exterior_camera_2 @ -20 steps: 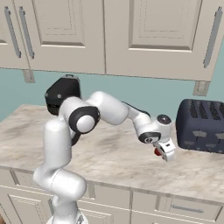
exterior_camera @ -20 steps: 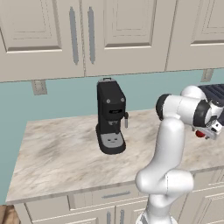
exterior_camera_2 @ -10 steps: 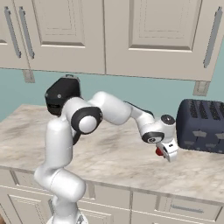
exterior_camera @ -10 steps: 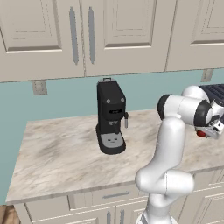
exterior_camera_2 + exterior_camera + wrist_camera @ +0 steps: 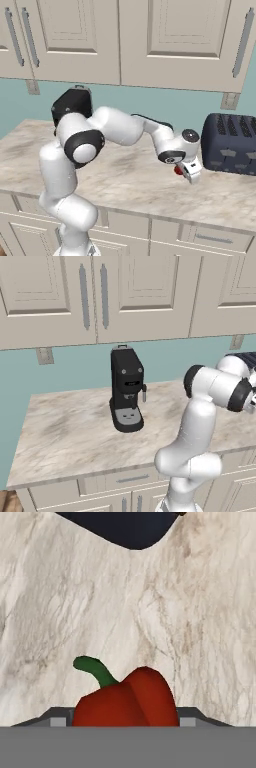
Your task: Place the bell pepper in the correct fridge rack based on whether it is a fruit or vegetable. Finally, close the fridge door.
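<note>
The bell pepper [image 5: 127,704], glossy red with a curved green stem, fills the bottom centre of the hand view, just over the marble counter [image 5: 75,612]. In the right base view it shows as a small red patch [image 5: 177,170] at the white hand. My gripper [image 5: 189,174] is shut on it, low over the counter and just left of the toaster. Its fingertips show on either side of the pepper in the hand view. The fridge, its rack and its door are out of view.
A dark blue toaster [image 5: 232,142] stands at the right, close to the hand, and its rounded body [image 5: 127,529] sits ahead of the pepper. A black coffee machine [image 5: 126,388] stands at the back of the counter [image 5: 65,431]. Wall cabinets [image 5: 95,296] hang above.
The jaws have closed onto the bell pepper. The hand has shifted slightly to the right in the left base view. Toaster and coffee machine have not moved.
</note>
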